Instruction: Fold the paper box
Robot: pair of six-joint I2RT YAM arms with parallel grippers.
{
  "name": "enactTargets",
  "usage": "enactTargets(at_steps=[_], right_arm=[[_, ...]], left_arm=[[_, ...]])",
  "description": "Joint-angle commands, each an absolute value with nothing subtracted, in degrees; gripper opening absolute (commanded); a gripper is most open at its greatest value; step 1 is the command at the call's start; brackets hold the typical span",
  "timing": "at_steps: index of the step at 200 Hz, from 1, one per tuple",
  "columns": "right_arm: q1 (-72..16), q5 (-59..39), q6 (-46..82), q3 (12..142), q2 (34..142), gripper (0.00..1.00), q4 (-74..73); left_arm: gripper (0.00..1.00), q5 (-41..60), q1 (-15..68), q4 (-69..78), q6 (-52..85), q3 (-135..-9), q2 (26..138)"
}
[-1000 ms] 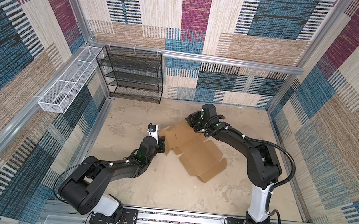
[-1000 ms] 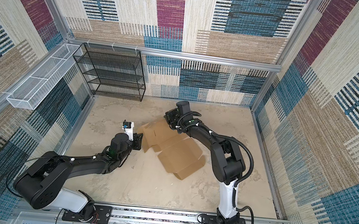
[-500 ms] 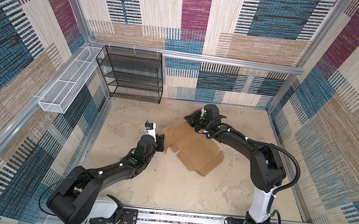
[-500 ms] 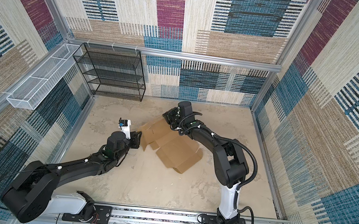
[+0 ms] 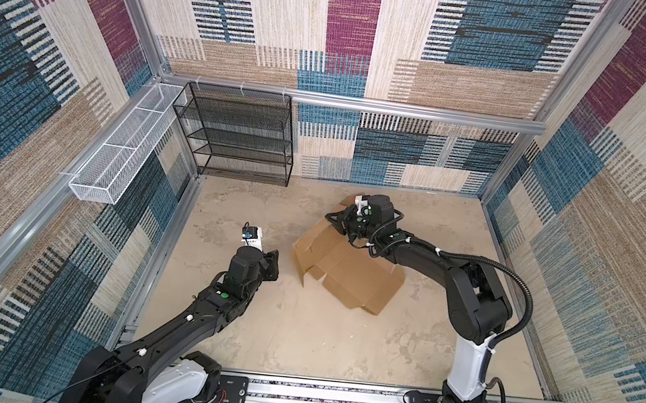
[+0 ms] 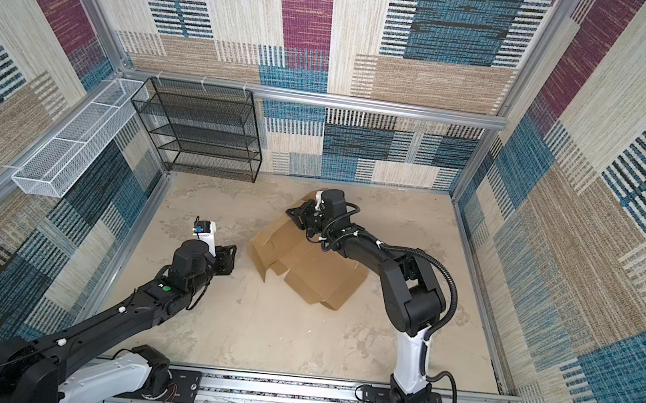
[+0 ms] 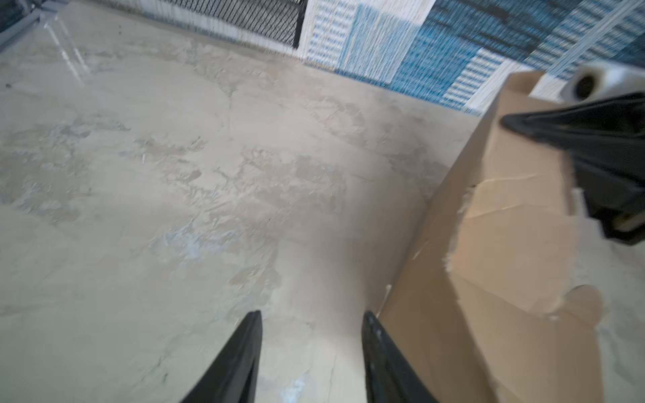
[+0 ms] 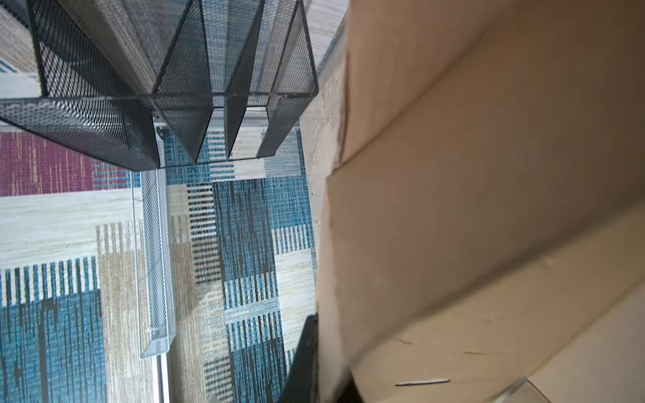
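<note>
The paper box [image 5: 350, 271] [image 6: 310, 270] is a brown cardboard sheet, partly folded, lying mid-floor with its far edge lifted. My right gripper [image 5: 334, 219] [image 6: 295, 214] is shut on that raised far edge. In the right wrist view the cardboard [image 8: 488, 181] fills the right side and passes between the jaws of the right gripper [image 8: 324, 352]. My left gripper [image 5: 272, 262] [image 6: 229, 258] stands open just left of the box, holding nothing. In the left wrist view the left gripper [image 7: 312, 315] has bare floor between its fingers, with the box [image 7: 506, 226] close beside one fingertip.
A black mesh shelf rack [image 5: 237, 133] [image 6: 200, 129] stands at the back left against the wall. A white wire basket [image 5: 122, 153] [image 6: 72, 151] hangs on the left wall. Patterned walls close in the sandy floor [image 5: 296, 333] on three sides.
My left gripper has opened a little more and drawn back to the left, away from the box's left flap. The box, held at its far edge by the right gripper, has shifted slightly.
</note>
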State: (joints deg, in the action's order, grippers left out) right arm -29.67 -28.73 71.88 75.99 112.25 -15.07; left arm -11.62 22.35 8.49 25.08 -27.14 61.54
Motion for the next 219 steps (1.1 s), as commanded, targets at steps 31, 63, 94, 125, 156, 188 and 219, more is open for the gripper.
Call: enactTargets(at_steps=[31,63,94,125,156,188,219], right_arm=[[-29.79,-34.44,67.59,75.59,112.35,0.04,-22.15],[-29.8,-35.11,65.75,75.33,111.67,0.04,-21.5],[-29.79,-36.33,66.5,73.91,111.94,0.04,-24.12],[-29.71,-37.64,66.91,72.85,112.67,0.04,-26.13],[-29.36,-39.67,67.32,71.39,113.46,0.03,-29.0],[-28.92,-41.04,67.74,70.54,113.6,0.03,-30.79],[-28.65,-41.68,68.55,71.18,113.98,0.03,-32.21]], left_arm=[[0.48,-5.27,20.3,11.43,26.09,-26.28,69.33],[0.47,-1.6,20.3,15.38,26.46,-27.43,73.75],[0.46,1.84,20.3,16.51,26.94,-29.17,76.52],[0.46,3.52,20.48,16.71,26.98,-30.01,77.9],[0.45,4.38,20.65,15.99,26.82,-30.57,78.15],[0.45,4.56,21.58,14.1,26.36,-31.88,77.53],[0.45,4.71,23.65,13.08,26.63,-31.97,75.91]])
